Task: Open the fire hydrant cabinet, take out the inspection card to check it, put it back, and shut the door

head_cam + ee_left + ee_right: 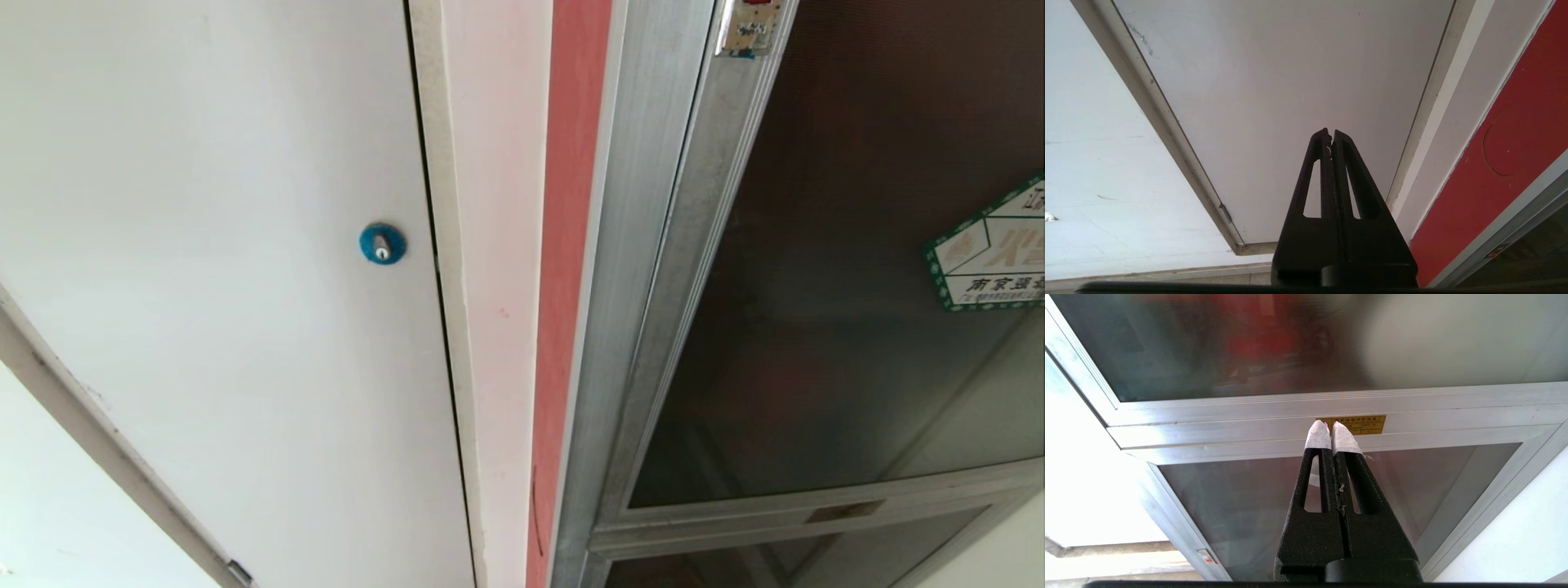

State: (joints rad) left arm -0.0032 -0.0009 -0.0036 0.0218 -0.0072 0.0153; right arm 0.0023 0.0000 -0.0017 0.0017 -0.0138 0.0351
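The cabinet (645, 269) fills the right of the head view, its aluminium frame running beside one red strip (567, 269) of wall. Its door (857, 269) of dark smoky glass sits flush in the frame, with one green-bordered sticker (992, 249) at its right edge. Below the door lies one smaller glass panel (1298, 490), and one gold plate (1367, 424) sits on the rail between them. To the left is one white door (212, 269) with one blue lock (382, 243). The card is not visible; only a red blur shows through the glass.

Neither arm shows in the head view. The left gripper (1331, 132) points at the white door, jaws pressed together, empty. The right gripper (1331, 424), two white-taped tips, points at the rail, jaws together, empty.
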